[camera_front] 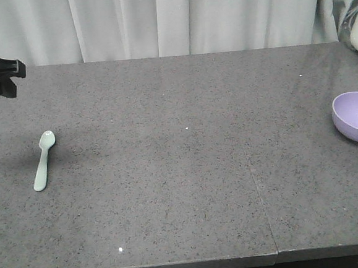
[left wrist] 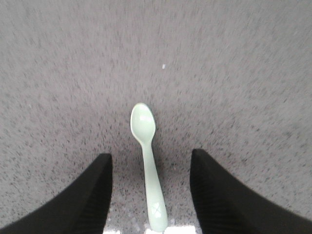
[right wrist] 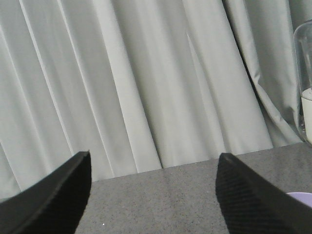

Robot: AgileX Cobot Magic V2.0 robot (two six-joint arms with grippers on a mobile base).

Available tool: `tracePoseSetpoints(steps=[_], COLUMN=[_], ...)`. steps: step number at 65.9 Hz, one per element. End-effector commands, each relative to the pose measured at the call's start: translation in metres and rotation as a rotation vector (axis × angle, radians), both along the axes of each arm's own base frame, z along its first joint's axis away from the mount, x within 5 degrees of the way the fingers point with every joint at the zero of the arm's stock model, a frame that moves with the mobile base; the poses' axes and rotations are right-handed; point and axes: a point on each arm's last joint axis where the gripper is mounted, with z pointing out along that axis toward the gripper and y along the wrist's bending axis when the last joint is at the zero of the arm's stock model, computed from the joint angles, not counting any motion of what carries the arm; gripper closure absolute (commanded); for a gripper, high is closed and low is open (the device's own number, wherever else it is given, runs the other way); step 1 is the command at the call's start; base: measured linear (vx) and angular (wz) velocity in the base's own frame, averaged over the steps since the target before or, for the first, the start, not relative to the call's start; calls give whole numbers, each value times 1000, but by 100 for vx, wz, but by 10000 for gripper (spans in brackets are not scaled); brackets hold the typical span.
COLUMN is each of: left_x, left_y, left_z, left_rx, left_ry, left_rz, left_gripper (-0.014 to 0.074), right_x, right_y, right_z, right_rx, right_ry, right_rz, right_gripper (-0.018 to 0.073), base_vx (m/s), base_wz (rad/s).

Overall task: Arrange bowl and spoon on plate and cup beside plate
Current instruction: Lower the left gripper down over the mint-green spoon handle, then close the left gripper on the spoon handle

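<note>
— Black fingers (left wrist: 92, 195) of our left gripper (left wrist: 150, 155) stand wide apart at the bottom of the left wrist view, holding nothing. The spoon (left wrist: 146, 161) lies between them on the table (left wrist: 234, 73).
— Which way does it run?
— Straight away from us, handle near and scoop far, so the fingers would close across the handle. We judge a plain descent would do.
— What does the front view add?
— Height, which the wrist cannot show: our gripper hangs above the table's left part, clear of the spoon. The bowl (camera_front: 356, 117) sits well apart at the right edge, so the left arm is plainly nearer.
— And the right gripper (right wrist: 153, 158)?
— Spread too, empty, facing the curtain (right wrist: 146, 73). We see no plate or cup anywhere.
</note>
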Motion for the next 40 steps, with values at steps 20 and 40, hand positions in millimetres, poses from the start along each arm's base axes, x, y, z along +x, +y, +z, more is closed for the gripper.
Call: tracePoseSetpoints(steps=[20,40], left_x=[18,32], left_y=[-2,-2], left_z=[0,-45], left_rx=[-12,-9], left_ry=[35,255], left_rz=[-3,-7], left_gripper=[235,235], right_x=[0,0], right_y=[-1,-1], right_z=[11,11], right_rx=[-15,-15], right_ry=[-44,-44], right_rz=[-11,-11], right_gripper=[31,31], base_vx=[0,0], base_wz=[0,0])
